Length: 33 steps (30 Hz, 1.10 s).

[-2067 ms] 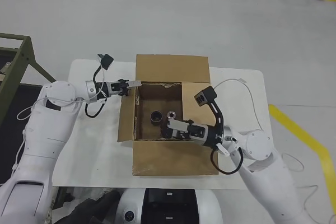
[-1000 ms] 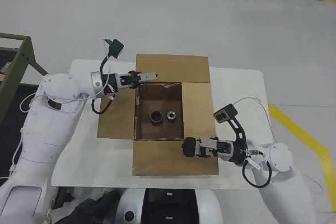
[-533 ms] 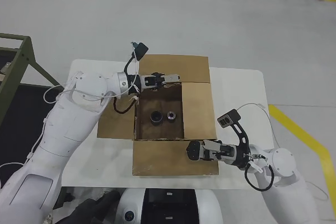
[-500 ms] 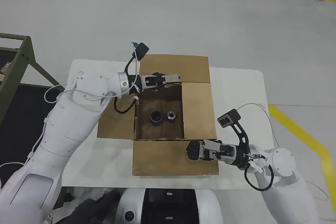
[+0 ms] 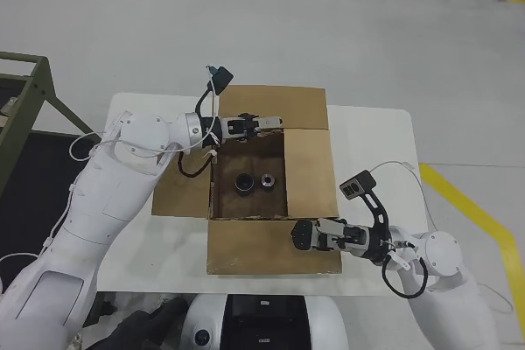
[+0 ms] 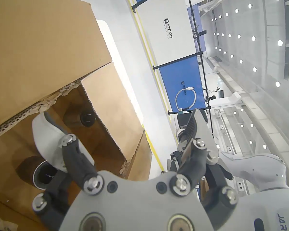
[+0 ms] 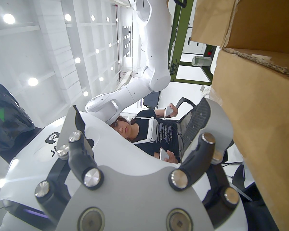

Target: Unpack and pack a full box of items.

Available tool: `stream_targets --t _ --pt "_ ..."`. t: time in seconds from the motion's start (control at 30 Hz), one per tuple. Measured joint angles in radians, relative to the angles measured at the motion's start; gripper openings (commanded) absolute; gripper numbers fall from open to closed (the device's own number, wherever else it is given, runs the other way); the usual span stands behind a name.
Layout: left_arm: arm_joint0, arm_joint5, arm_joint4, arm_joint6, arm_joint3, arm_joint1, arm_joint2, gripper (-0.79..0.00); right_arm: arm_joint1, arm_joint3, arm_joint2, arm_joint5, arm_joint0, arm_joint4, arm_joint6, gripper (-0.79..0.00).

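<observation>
The cardboard box stands open on the white table, all its flaps folded outward. Two small dark cylinders lie on its floor, one beside the other; the left wrist view shows them too, one deeper in and one behind a fingertip. My left gripper is open over the torn far rim of the opening, holding nothing. My right gripper is open above the near flap, one finger close beside the cardboard.
A green metal frame stands off the table's left side. A yellow line runs across the floor to the right. Bare table surface lies left and right of the box flaps.
Over two seconds the right gripper came out of the box and back over the near flap, and the left gripper slid right along the far rim. Nothing differs in the last half second.
</observation>
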<state>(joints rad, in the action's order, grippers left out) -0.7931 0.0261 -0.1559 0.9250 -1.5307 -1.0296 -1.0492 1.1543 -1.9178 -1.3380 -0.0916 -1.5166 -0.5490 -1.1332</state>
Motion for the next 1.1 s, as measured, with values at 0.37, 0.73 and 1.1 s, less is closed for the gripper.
stream_targets --t 0.37,0.73,1.1 --pt "0.002 -0.066 0.006 -0.027 -0.046 -0.031 0.115 0.0 -0.007 -0.054 0.008 -0.007 -0.042 0.054 0.08 0.0" --pt "0.058 -0.101 0.03 -0.096 0.073 -0.081 0.235 0.0 -0.016 -0.102 -0.01 -0.015 -0.106 0.122 0.169 0.0" --pt "0.111 -0.061 -0.025 -0.127 0.204 -0.125 0.276 0.0 -0.023 -0.144 0.007 0.013 -0.143 0.185 0.231 0.0"
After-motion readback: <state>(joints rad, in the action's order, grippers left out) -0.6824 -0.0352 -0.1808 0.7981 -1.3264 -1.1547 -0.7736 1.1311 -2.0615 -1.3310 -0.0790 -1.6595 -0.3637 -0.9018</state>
